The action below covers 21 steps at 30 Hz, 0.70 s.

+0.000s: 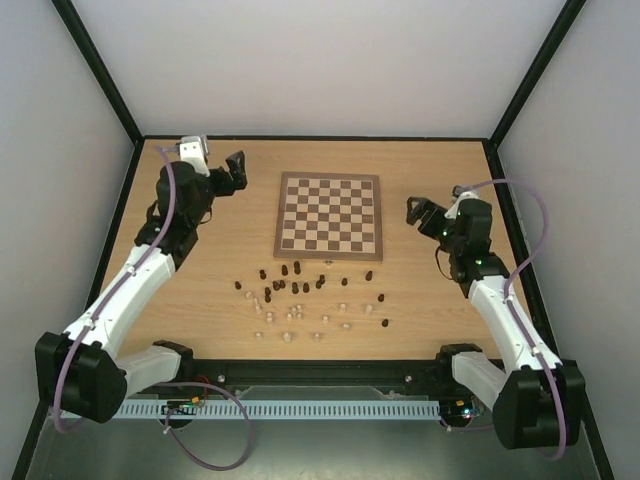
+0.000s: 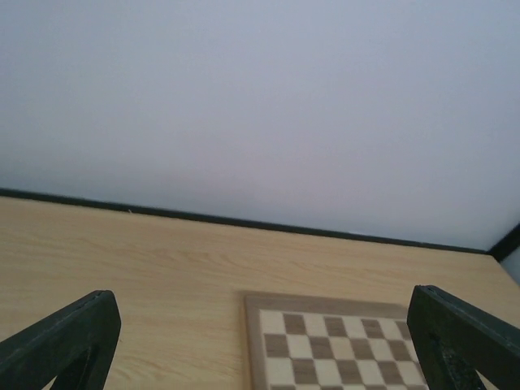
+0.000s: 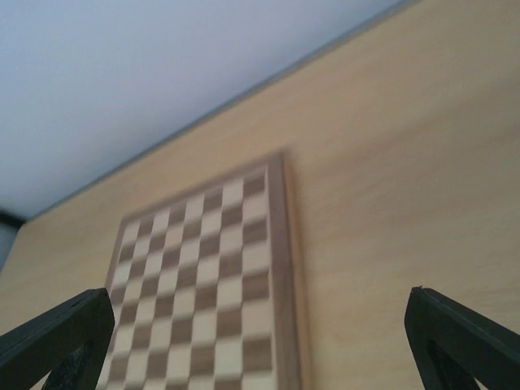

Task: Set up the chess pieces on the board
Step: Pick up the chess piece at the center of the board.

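Note:
The checkered board (image 1: 328, 213) lies bare at the middle back of the tabletop; it also shows in the left wrist view (image 2: 333, 345) and the right wrist view (image 3: 203, 301). Many tiny dark and pale chess pieces (image 1: 300, 295) lie scattered on the table in front of the board. My left gripper (image 1: 234, 170) is open and empty, raised left of the board. My right gripper (image 1: 415, 212) is open and empty, raised right of the board. In both wrist views only the black fingertips (image 2: 73, 337) (image 3: 459, 337) show at the lower corners.
Black frame posts and pale walls enclose the table (image 1: 200, 260). A black rail (image 1: 320, 372) with the arm bases runs along the near edge. Purple cables loop off both arms.

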Motion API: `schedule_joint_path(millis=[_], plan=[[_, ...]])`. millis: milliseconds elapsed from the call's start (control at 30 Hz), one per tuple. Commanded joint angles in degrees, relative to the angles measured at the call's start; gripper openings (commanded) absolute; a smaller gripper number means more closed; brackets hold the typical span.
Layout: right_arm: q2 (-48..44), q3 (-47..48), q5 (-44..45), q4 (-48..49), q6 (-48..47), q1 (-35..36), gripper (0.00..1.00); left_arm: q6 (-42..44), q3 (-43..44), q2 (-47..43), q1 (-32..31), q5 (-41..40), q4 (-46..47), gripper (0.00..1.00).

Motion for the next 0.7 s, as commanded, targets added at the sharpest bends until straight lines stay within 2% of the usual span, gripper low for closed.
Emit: schedule_joint_path(millis=[0, 200, 467, 600, 667], plan=[[3.64, -0.37, -16.46, -9.71, 4.04, 0.73, 0.99, -6.92, 4.08, 0.13, 0.02, 7.13, -17.39, 1.00], [7.58, 4.28, -7.18, -19.16, 0.46, 10.38, 1.00, -7.42, -1.72, -2.09, 0.09, 17.29, -18.96, 0.99], [7.57, 9.14, 4.29, -27.36, -0.62, 19.37, 0.94, -8.57, -10.37, -9.11, 0.61, 29.17, -13.89, 1.00], [9.80, 10.68, 7.62, -31.30, -1.78, 20.42, 0.90, -12.92, -8.98, -11.69, -0.04, 21.27, -19.95, 1.00], [11.03, 10.65, 8.26, -31.72, -1.49, 20.98, 0.86, -13.74, -9.16, -11.90, -0.75, 21.92, -18.61, 0.99]])
